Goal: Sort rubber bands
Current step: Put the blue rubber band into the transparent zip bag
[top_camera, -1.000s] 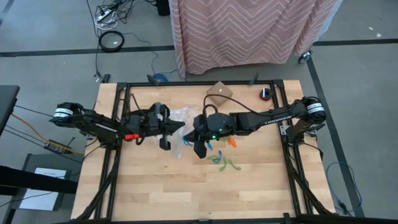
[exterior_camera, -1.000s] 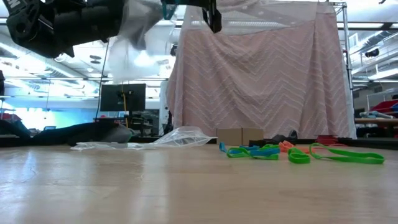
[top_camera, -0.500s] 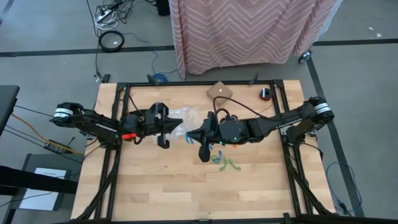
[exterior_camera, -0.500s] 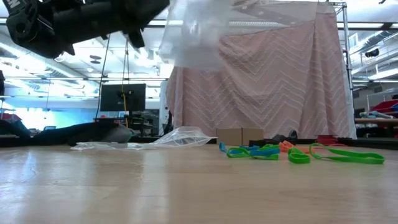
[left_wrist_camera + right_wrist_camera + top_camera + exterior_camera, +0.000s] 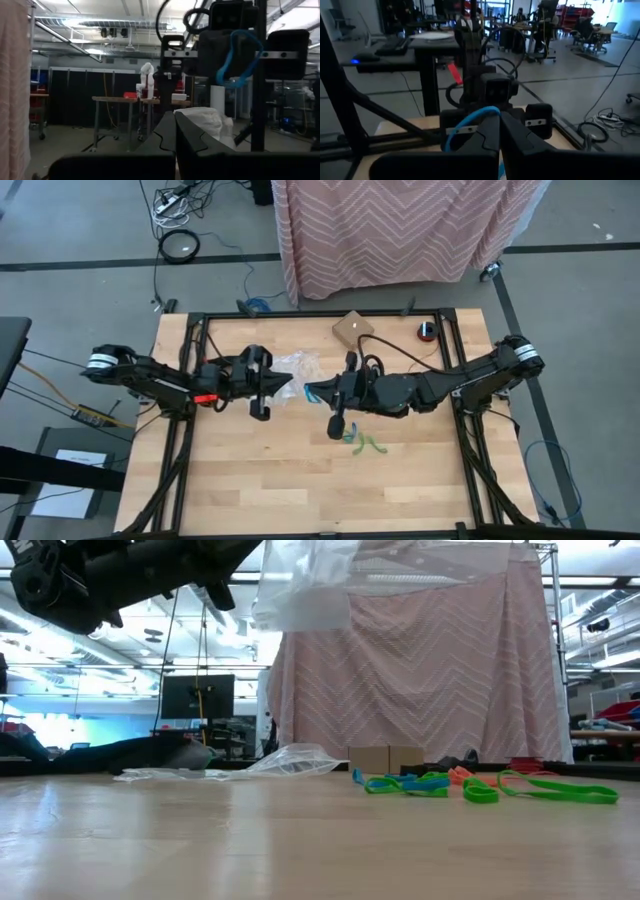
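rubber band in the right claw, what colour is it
Blue. The rubber band pinched in the right claw shows best in the left wrist view.

Both arms are reaching inward above the desk centre, the left end effector [image 5: 283, 383] and right end effector [image 5: 312, 391] facing each other, fingers closed.

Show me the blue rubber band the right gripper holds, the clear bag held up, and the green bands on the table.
Blue band [image 5: 235, 60], left wrist view, its loop.
Clear bag [image 5: 305, 585], low view, its middle.
Green bands [image 5: 560, 790], low view, the long loop.
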